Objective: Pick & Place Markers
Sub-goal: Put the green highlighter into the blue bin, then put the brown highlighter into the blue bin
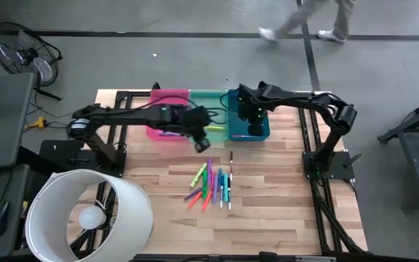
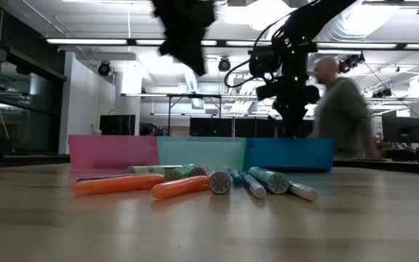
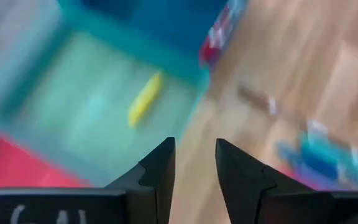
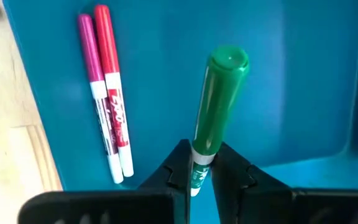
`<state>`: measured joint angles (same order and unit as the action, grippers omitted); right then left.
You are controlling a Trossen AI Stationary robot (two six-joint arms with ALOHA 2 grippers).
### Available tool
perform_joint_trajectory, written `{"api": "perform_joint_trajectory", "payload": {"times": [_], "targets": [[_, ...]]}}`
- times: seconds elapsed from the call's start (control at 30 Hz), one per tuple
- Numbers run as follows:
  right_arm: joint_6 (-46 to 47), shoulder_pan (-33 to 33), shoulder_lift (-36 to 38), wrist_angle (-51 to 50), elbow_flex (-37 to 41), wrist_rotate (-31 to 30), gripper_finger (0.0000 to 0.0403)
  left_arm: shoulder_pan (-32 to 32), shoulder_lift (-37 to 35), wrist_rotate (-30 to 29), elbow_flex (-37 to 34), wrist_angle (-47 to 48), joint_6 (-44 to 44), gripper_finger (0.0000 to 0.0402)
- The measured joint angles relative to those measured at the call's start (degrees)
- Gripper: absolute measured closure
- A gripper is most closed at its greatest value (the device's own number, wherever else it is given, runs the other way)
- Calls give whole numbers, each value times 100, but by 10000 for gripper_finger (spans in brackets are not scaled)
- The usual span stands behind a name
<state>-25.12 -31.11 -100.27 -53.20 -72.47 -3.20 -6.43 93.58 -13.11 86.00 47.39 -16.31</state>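
Right tool (image 4: 202,171) pinching a glossy cylindrical green marker (image 4: 218,102) over the smooth blue bin (image 4: 291,93), left tool (image 3: 194,163) part open, empty, above wood-grain table (image 1: 268,211)

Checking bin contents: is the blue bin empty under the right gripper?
No, two markers, one purple and one red, already lie side by side on the blue bin floor.

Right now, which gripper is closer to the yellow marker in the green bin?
Left. The left gripper hovers at the green bin's front edge, near the yellow marker. The right gripper is over the blue bin, holding a green marker.
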Motion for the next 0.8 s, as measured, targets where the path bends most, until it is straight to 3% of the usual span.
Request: {"api": "perform_joint_trajectory", "payload": {"times": [0.1, 0.27, 0.53, 0.8], "targets": [[-99, 6, -155, -65, 0, 5, 374, -19, -392, 208, -638, -906, -7, 291], [-194, 22, -356, -121, 0, -47, 374, -79, -753, 351, -1215, -1054, -53, 291], [-193, 110, -376, -114, 4, -283, 336, -70, -745, 620, -1263, -1133, 61, 291], [204, 324, -376, -123, 4, -547, 327, -70, -741, 654, -1264, -1367, 153, 291]]}}
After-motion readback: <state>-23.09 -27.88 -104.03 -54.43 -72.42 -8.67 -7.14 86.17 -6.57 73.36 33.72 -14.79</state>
